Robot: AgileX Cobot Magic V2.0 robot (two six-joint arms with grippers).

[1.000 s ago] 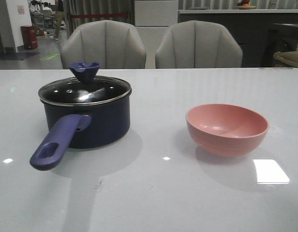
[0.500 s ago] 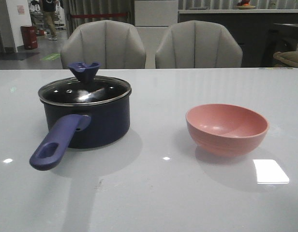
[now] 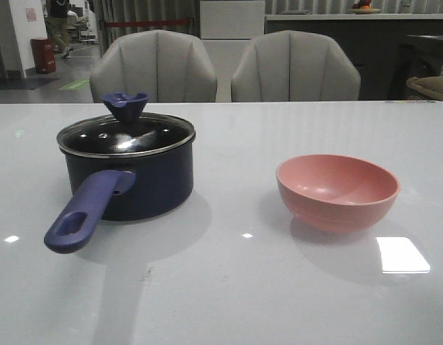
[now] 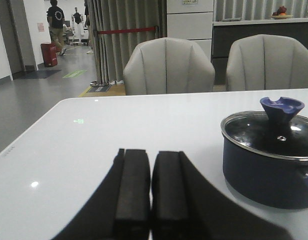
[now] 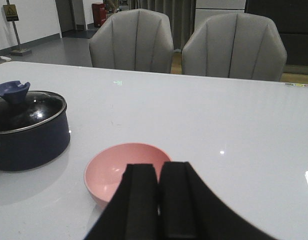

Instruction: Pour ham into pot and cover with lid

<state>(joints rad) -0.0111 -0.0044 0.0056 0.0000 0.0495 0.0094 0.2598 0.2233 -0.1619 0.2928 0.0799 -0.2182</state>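
The pot (image 3: 131,180) stands on the white desk (image 3: 229,287) at about nine o'clock in the front view, its long handle (image 3: 85,212) angled toward seven o'clock. The lid (image 3: 126,134) sits on the pot's rim, blue knob (image 3: 125,106) up. The pink bowl (image 3: 337,191) rests well apart at three o'clock. No ham can be made out. The left pincer (image 4: 150,192) and the right pincer (image 5: 158,197) each have their fingers pressed together, pinching nothing, neither touching pot nor bowl.
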